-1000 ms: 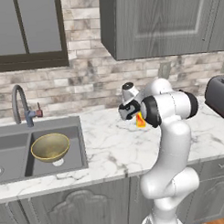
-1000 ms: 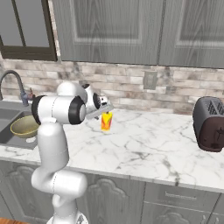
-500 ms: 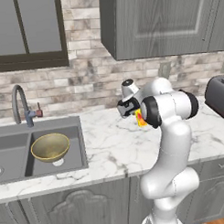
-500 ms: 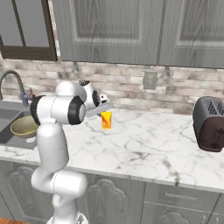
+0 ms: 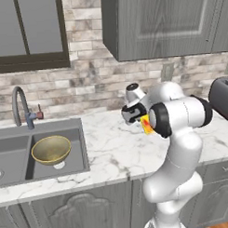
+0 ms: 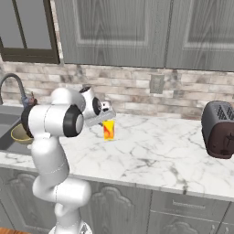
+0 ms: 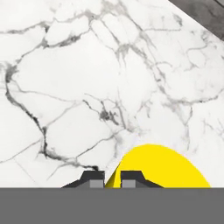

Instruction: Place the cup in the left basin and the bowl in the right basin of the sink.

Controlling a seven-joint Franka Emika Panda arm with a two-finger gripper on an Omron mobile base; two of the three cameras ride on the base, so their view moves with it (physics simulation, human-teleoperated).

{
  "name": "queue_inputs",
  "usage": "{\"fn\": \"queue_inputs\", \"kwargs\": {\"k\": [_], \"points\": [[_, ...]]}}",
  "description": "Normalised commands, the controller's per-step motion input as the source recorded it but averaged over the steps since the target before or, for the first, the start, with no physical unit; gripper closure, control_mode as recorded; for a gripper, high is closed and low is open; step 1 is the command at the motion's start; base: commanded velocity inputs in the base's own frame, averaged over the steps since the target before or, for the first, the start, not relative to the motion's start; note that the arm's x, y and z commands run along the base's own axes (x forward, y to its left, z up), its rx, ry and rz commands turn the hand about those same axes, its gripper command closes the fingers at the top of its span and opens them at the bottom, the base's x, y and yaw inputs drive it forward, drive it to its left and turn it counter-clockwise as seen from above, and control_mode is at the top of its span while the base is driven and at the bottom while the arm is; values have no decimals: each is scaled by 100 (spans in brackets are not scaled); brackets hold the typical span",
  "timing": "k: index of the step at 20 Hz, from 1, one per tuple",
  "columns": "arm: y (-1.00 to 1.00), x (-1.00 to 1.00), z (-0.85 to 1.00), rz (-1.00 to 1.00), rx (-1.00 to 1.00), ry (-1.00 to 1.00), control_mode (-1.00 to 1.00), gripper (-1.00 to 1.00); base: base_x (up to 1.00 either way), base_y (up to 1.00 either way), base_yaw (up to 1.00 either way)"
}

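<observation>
We see the gripper (image 7: 108,178) closed on the rim of the yellow cup (image 6: 108,130), above the marble counter (image 6: 151,155); the bowl (image 5: 51,149) sits in the right basin (image 5: 75,161).

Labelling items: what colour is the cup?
Yellow with an orange-red mark; the cup shows best in the right base view.

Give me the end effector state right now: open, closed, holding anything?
End effector: closed on the rim of the cup, which stands on the counter.

Bowl (image 5: 51,149) in right basin (image 5: 73,157)
</observation>
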Motion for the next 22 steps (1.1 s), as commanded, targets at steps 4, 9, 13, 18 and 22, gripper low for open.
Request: {"fn": "queue_inputs", "kwargs": {"k": [4, 9, 13, 18, 22], "points": [[0, -26, 33, 0, 0, 0, -100, 100, 0, 0, 0], [-4, -16, 41, 0, 0, 0, -100, 100, 0, 0, 0], [0, -13, 35, 0, 0, 0, -100, 100, 0, 0, 0], [0, -10, 24, 0, 0, 0, -100, 100, 0, 0, 0], [0, -6, 17, 0, 2, 0, -100, 100, 0, 0, 0]]}}
